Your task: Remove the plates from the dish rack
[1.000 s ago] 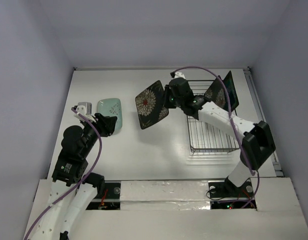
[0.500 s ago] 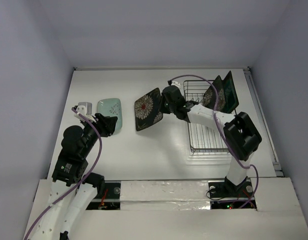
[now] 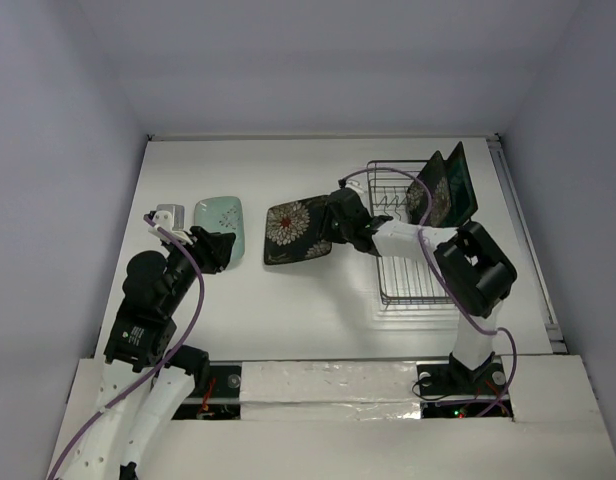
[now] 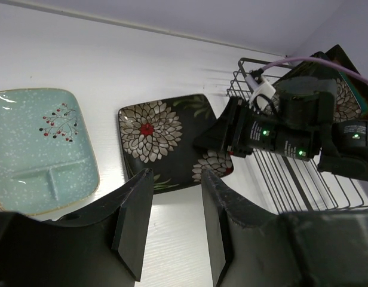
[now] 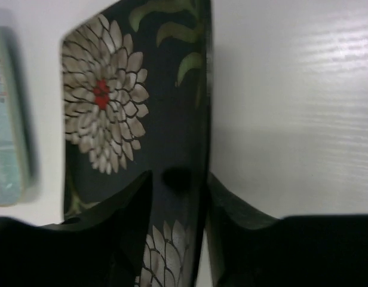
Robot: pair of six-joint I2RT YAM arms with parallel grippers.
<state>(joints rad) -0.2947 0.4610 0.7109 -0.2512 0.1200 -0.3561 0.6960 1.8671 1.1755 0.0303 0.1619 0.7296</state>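
Observation:
My right gripper is shut on the right rim of a black plate with white flowers, held low and nearly flat on the table left of the dish rack. In the right wrist view my fingers straddle that plate's edge. A second black flower plate and a brown-rimmed teal plate stand upright in the rack's far end. The mint green plate lies flat at the left. My left gripper is open and empty just beside it.
The wire rack fills the right side of the table. The table's far wall and side walls close in the work area. A purple cable loops over the right arm above the rack.
My right gripper has carried the black flower plate down and left, turning it from steeply tilted to nearly flat on the table. The left arm has not moved.

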